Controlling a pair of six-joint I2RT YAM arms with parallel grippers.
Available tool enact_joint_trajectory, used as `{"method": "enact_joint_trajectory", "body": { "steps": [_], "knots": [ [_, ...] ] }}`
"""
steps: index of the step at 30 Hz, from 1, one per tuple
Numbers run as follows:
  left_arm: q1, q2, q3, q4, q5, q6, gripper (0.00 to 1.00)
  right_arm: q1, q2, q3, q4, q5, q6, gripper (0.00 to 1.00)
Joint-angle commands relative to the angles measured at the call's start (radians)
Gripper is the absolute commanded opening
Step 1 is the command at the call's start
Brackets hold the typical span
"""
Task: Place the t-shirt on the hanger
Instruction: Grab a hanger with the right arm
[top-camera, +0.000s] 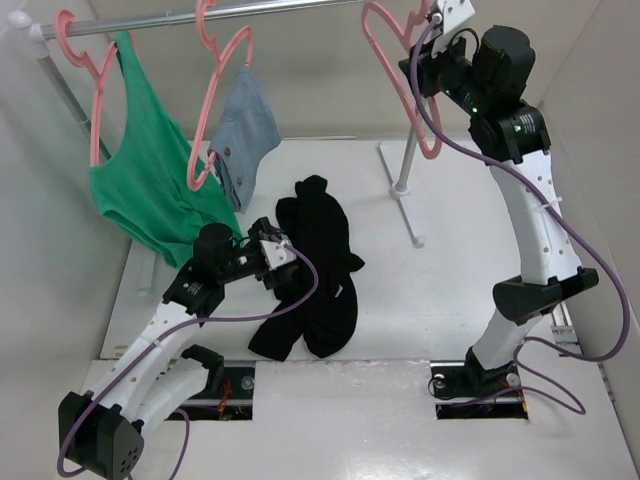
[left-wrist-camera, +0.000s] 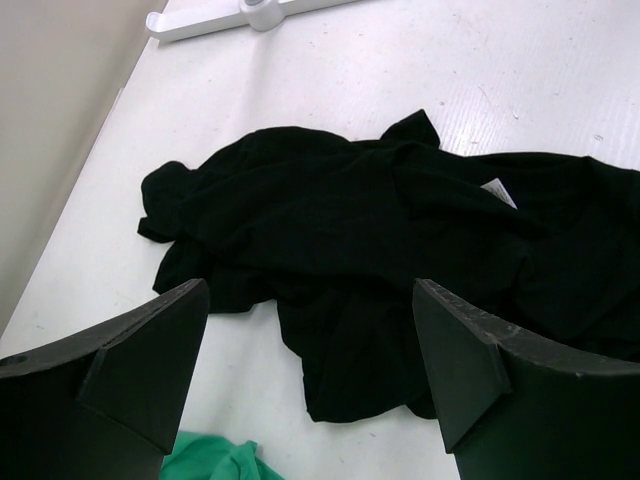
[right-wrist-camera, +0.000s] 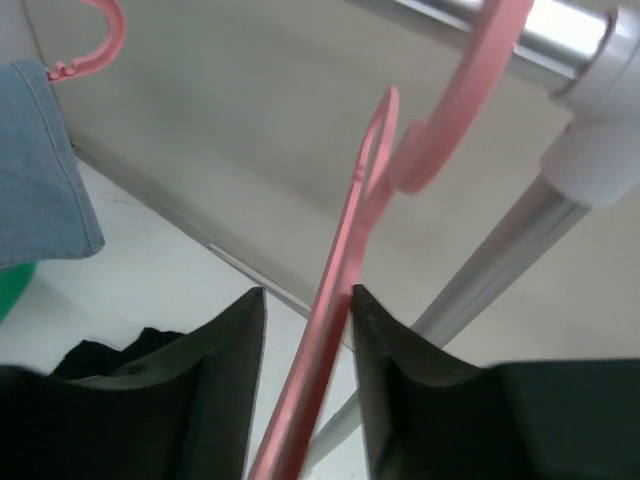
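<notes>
The only label in sight is a small white neck label (left-wrist-camera: 497, 191) sewn into the t-shirt (left-wrist-camera: 380, 230), and it is too small for any writing on it to be read. The t-shirt is soft black cloth, crumpled into a loose, folded heap with rounded lobes, and it lies flat on the smooth white bench (top-camera: 450, 260), left of centre in the overhead view. The left gripper (left-wrist-camera: 310, 290) hangs over the left edge of that heap. Its dark, wedge-shaped jaws are spread wide and hold nothing, and in its wrist view the black cloth lies in the gap between them and beyond the tips. The hanger (right-wrist-camera: 325, 340) is thin, glossy pink plastic with a curved hook that loops over the shiny metal rail (right-wrist-camera: 560, 30) at the right end of the rack, well apart from the t-shirt. The right gripper (right-wrist-camera: 308, 295) is raised up to it, and its jaws straddle one sloping arm of the hanger. They are part-way apart rather than clamped: the pink bar sits against one finger, and pale wall shows through a gap between it and the other. Further left on the rail two more pink hangers carry a green tank top (top-camera: 140, 190) and a small grey-blue garment (top-camera: 248, 135).
</notes>
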Motion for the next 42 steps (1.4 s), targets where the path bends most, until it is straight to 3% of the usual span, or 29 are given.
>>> {"method": "enact_joint_trajectory", "body": {
  "steps": [1,4,7,9,11,15,18,25,36,38,42],
  "knots": [
    [-0.005,-0.013,0.035,0.011,0.009,0.005,0.80,-0.010,-0.046,-0.044,0.026,-0.032,0.025,0.42],
    [-0.005,-0.013,0.035,0.011,0.000,0.005,0.80,-0.031,-0.055,-0.096,0.037,-0.053,0.025,0.34],
    [-0.005,-0.013,0.035,0.011,0.000,0.005,0.80,-0.051,-0.044,-0.115,0.037,-0.066,0.025,0.46],
    [-0.005,-0.013,0.035,0.011,0.000,0.005,0.80,-0.051,-0.044,-0.115,0.037,-0.080,0.025,0.43],
    [-0.005,-0.013,0.035,0.011,0.000,0.005,0.80,-0.051,-0.044,-0.115,0.037,-0.080,0.025,0.34],
    [-0.005,-0.013,0.035,0.011,0.000,0.005,0.80,-0.051,-0.056,-0.135,0.080,-0.105,0.025,0.00],
    [-0.005,-0.013,0.035,0.011,-0.010,0.005,0.78,-0.051,-0.093,-0.182,0.136,-0.146,0.025,0.00],
    [-0.005,0.019,0.044,0.022,-0.010,-0.059,0.65,-0.004,-0.219,-0.291,0.331,-0.158,0.025,0.00],
    [-0.005,0.163,0.156,-0.012,-0.045,-0.122,0.61,0.073,-0.261,-0.394,0.341,-0.183,-0.078,0.00],
    [-0.015,0.207,0.207,-0.066,-0.045,-0.087,0.61,0.073,-0.297,-0.461,0.331,-0.204,-0.078,0.00],
    [-0.083,0.307,0.308,-0.176,-0.091,-0.047,0.62,0.073,-0.455,-0.818,0.331,-0.194,-0.069,0.00]
  ]
}}
